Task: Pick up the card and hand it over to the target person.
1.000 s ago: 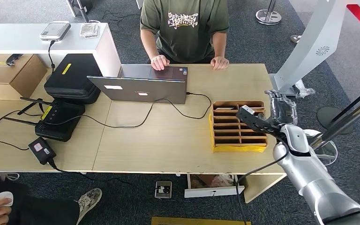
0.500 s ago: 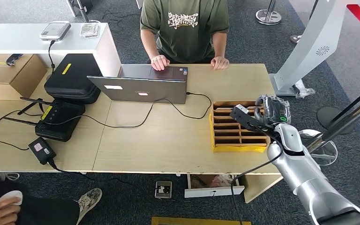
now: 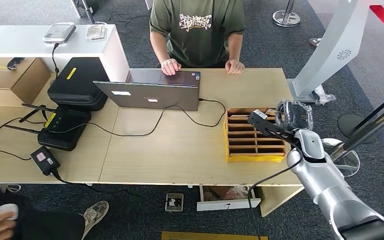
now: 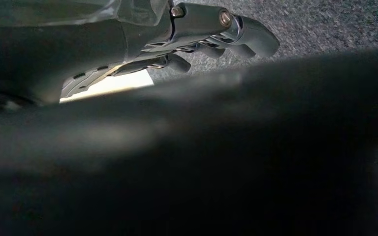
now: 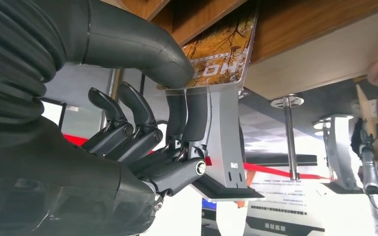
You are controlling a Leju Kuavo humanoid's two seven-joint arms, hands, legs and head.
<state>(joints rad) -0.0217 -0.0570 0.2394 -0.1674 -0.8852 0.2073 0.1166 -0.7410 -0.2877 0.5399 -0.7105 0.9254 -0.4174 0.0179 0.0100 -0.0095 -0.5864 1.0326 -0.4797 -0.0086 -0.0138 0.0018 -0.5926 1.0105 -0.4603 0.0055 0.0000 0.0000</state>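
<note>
Across the wooden desk [image 3: 180, 150], the right hand [image 3: 291, 116] pinches a card [image 5: 220, 58] standing on edge in the slotted tray [image 3: 254, 156].

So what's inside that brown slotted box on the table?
The slotted box has rows of narrow compartments. The right hand pinches a card with an orange picture, still in its slot. The hand covers the far right corner.

card [image 5: 222, 58] half hidden by thumb, left hand [image 4: 197, 34] blurred

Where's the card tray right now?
In the head view, the card tray sits near the table's right end, right of the laptop, with the right robot hand over its far-right corner.
</note>
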